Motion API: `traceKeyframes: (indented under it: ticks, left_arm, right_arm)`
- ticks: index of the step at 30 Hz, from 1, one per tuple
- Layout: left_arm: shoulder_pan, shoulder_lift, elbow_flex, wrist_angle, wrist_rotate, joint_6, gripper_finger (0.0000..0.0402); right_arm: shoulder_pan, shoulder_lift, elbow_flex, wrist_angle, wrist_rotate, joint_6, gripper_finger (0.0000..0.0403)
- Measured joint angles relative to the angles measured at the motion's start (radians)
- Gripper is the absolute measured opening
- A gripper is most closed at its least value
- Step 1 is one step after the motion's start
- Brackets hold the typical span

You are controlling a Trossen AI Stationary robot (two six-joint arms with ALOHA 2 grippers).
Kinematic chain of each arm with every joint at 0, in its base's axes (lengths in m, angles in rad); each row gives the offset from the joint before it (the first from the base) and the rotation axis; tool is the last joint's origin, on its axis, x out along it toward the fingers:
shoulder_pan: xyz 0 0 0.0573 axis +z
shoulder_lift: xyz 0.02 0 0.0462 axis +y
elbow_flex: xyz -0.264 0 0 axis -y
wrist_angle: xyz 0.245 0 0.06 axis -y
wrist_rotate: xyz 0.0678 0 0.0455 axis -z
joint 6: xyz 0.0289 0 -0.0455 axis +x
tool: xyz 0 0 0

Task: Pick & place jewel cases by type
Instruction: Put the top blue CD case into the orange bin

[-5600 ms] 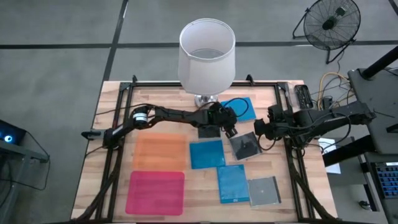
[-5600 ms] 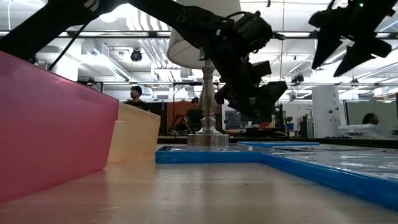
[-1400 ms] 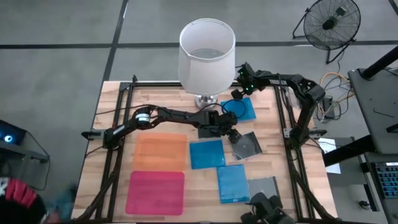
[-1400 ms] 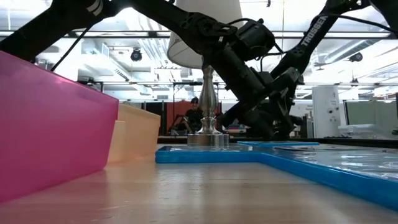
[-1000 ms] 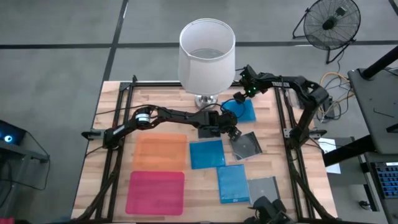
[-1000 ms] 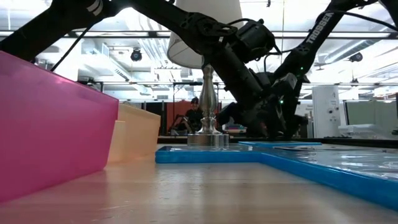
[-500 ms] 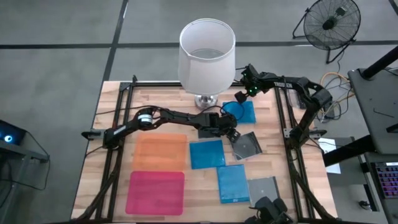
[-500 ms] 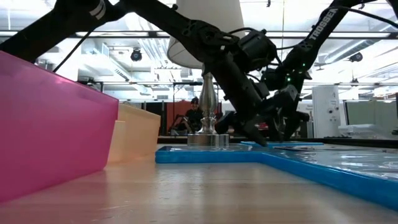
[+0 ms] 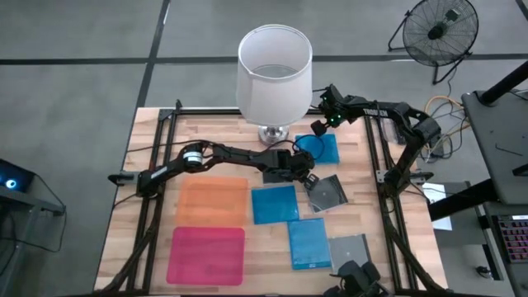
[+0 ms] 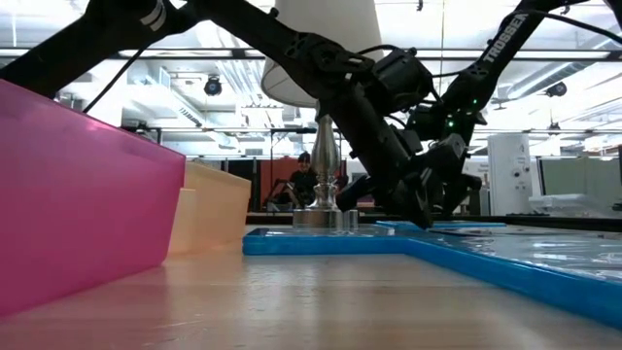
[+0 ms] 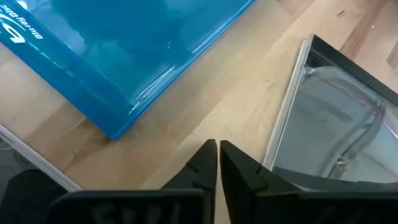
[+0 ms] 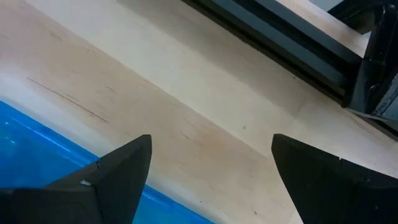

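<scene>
- Counter (image 9: 157, 136): pale wood planks with visible grain, edged by a black metal frame.
- Left gripper (image 9: 312, 178) sits mid-counter, its fingers (image 11: 208, 163) pressed together with nothing between them, tips just beside the edge of a clear case (image 11: 339, 134), on bare wood.
- That clear case is thin, square, glossy, with a dark rim; it lies skewed near the counter's middle.
- Blue cases: one (image 9: 274, 204) at the middle, one (image 9: 309, 242) toward the near edge, one (image 9: 323, 147) by the far edge near the lamp base (image 9: 274, 132). All flat, opaque, shiny plastic.
- The wrist view shows white lettering on a blue case (image 11: 118, 56), cut off at the frame edge; it looks like a disc logo.
- A silvery case (image 9: 351, 252) lies at the near right corner.
- Right gripper (image 9: 318, 128) hovers over the far blue case, fingers (image 12: 118, 168) spread wide, holding nothing.
- Orange bin (image 9: 214, 202) and pink bin (image 9: 206, 256): larger, tall-sided, translucent, rounded corners, on the left side.
- White drum lampshade (image 9: 274, 70).
</scene>
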Motion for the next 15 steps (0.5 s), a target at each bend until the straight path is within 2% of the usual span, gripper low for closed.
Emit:
traceKeyframes:
  ticks: [8, 15]
  left_arm:
    - [0.005, 0.016, 0.002, -0.004, -0.010, -0.007, 0.0000]
    - [0.019, 0.017, 0.002, -0.021, -0.042, -0.032, 0.0000]
  right_arm:
    - [0.001, 0.041, -0.007, -0.015, 0.001, -0.012, 0.0328]
    - [0.007, 0.013, -0.014, -0.083, 0.000, -0.020, 0.0328]
